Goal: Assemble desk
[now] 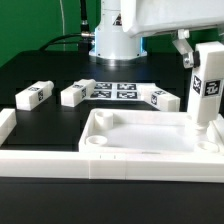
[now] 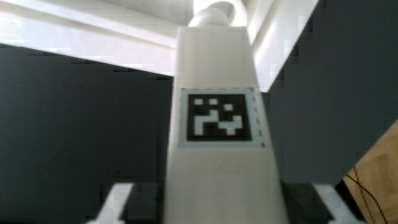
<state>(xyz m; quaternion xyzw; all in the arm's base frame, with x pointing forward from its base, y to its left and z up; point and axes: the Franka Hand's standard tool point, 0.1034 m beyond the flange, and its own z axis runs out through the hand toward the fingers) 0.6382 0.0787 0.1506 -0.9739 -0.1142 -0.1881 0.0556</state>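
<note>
The white tray-like desk top (image 1: 140,142) lies at the front of the black table. My gripper (image 1: 192,58) is shut on a white square leg (image 1: 208,88) with a black-and-white tag. It holds the leg upright over the top's corner at the exterior view's right. In the wrist view the leg (image 2: 222,120) fills the middle, clamped between my fingers (image 2: 128,205), its peg end pointing away. Three more legs lie on the table behind the top: one (image 1: 33,95), another (image 1: 76,93), and a third (image 1: 163,98).
The marker board (image 1: 113,90) lies flat behind the desk top, in front of the arm's base (image 1: 115,42). A long white border rail (image 1: 30,150) runs along the front and turns up at the exterior view's left.
</note>
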